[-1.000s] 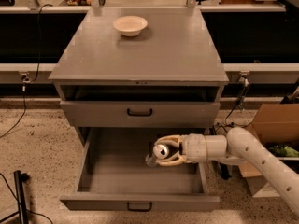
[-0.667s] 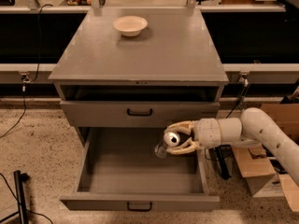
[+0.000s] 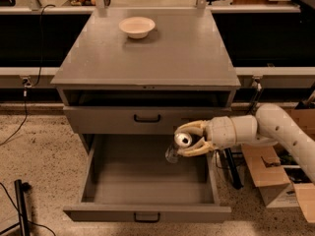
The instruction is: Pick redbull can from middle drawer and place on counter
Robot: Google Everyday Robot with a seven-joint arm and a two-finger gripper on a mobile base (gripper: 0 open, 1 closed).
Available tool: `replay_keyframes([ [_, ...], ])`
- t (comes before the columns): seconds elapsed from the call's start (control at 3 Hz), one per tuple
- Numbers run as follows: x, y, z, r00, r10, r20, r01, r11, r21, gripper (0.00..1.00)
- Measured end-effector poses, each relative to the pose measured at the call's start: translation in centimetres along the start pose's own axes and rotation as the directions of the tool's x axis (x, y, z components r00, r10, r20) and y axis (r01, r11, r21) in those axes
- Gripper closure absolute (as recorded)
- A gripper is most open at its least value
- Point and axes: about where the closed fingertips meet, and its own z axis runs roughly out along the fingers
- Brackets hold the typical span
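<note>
The counter looks like smooth painted metal, matt grey with a faint sheen. The open drawer below is the same dull grey metal, and its handle is black. The gripper, above the drawer's right side, has smooth cream plastic-looking fingers clasped round the can, which is shiny silvery metal, brightest on top. The arm has a smooth off-white shell, slightly glossy. The bowl is pale, smooth and matt. The floor is speckled stone. The box is plain brown cardboard.
</note>
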Motion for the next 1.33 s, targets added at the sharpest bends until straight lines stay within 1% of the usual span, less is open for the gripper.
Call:
replay_keyframes([
  [0.33,-5.3,-2.0,-1.8,0.997,0.067,-0.028,-0.069,0.9944,-0.080,1.00],
  [0.67,-11.3,-3.7,-4.5,0.994,0.089,-0.059,-0.097,0.9852,-0.142,1.00],
  [1.0,-14.7,-6.3,-6.4,0.983,0.155,-0.099,-0.171,0.9673,-0.187,1.00],
  [1.33,-15.5,-10.8,-6.7,0.954,0.262,-0.146,-0.283,0.9471,-0.151,1.00],
])
